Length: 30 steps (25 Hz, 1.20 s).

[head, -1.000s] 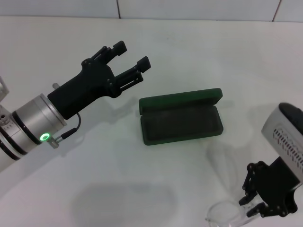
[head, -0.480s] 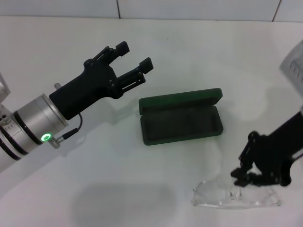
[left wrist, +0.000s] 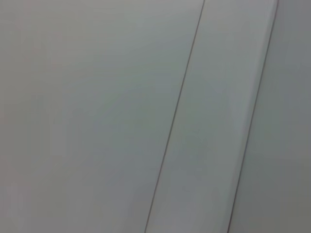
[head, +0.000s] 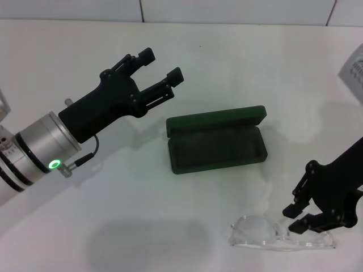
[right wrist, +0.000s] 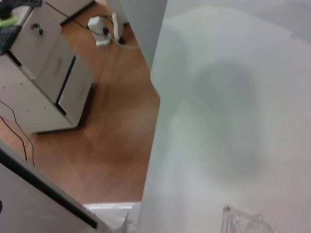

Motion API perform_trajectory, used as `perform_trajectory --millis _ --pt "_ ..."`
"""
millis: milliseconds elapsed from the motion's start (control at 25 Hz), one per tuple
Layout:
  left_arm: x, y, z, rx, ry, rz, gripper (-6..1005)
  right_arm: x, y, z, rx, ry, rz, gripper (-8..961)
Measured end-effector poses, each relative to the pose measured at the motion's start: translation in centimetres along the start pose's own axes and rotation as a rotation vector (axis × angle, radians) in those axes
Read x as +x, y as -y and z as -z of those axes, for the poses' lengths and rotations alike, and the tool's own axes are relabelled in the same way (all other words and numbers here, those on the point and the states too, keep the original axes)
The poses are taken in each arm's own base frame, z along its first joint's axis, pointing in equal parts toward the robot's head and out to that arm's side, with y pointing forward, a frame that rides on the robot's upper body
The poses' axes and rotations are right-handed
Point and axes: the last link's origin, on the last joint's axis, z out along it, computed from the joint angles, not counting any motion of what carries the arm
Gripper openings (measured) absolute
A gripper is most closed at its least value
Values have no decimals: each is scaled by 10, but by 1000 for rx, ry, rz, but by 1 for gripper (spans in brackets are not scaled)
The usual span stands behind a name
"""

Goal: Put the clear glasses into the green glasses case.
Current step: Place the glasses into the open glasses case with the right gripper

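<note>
The green glasses case [head: 218, 144] lies open in the middle of the white table, lid hinged back on its far side, dark lining bare. The clear glasses [head: 255, 233] rest on the table near the front edge, to the case's front right. My right gripper [head: 294, 220] hangs low over the right half of the glasses, its fingers nearly closed. A clear corner of the glasses [right wrist: 243, 224] shows in the right wrist view. My left gripper [head: 161, 65] is open and raised above the table, to the far left of the case. It holds nothing.
White table [head: 113, 187] with a tiled wall [head: 227, 10] behind. The right wrist view looks past the table's edge [right wrist: 153, 145] to a wooden floor [right wrist: 107, 131] and a pale cabinet [right wrist: 48, 77].
The right arm swung up and rightward; the glasses came into view on the table, and the gripper's fingers have since drawn closer together and shifted slightly right over them. The left arm stayed still.
</note>
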Motion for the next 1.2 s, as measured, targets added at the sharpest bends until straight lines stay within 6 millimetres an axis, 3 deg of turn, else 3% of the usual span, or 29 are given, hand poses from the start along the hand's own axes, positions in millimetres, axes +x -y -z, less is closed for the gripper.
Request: perform_trajectory --millis 240,440,1200 --pt "1 0 0 0 0 -1 890 -5 3 -12 17 -75 -10 176" --pt "1 1 0 2 0 -2 889 -8 4 -22 14 -116 -5 438" --pt "1 2 2 4 1 -4 890 -7 8 -40 31 -192 -28 425"
